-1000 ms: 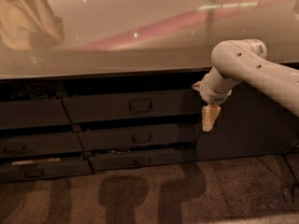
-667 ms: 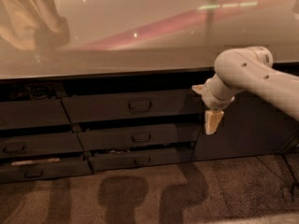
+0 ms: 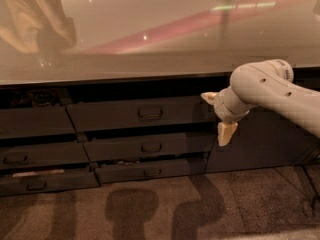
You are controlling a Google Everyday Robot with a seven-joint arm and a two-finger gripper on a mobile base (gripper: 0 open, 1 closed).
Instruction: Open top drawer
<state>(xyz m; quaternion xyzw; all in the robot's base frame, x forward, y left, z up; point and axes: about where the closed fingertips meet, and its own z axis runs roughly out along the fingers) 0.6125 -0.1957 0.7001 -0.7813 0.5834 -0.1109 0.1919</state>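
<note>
top drawer [image 3: 115,115] sits directly under the tabletop [image 3: 150,44] overhang, widest front in the stack, dark grey, small horizontal bar handle [image 3: 150,113] dead centre. Dark gap runs along the top of the top drawer; can't tell if it's fully seated or cracked a little. Claw [image 3: 217,115] is at the right end of the top drawer, about handle height, well right of the handle and not touching it. Claw is spread wide: one pale fingertip [image 3: 209,97] points left over the top drawer's upper right corner, the other points down past its lower edge; nothing held. White arm [image 3: 280,91] comes in from the right of the top drawer. Below the top drawer: a narrower middle drawer [image 3: 150,146], then a bottom drawer [image 3: 150,170], both with like handles. Left of the top drawer: another column of drawer fronts [image 3: 30,121]. Right of the top drawer, behind the arm: plain dark panel [image 3: 260,146]. Speckled floor [image 3: 150,214] below with soft shadows.
</note>
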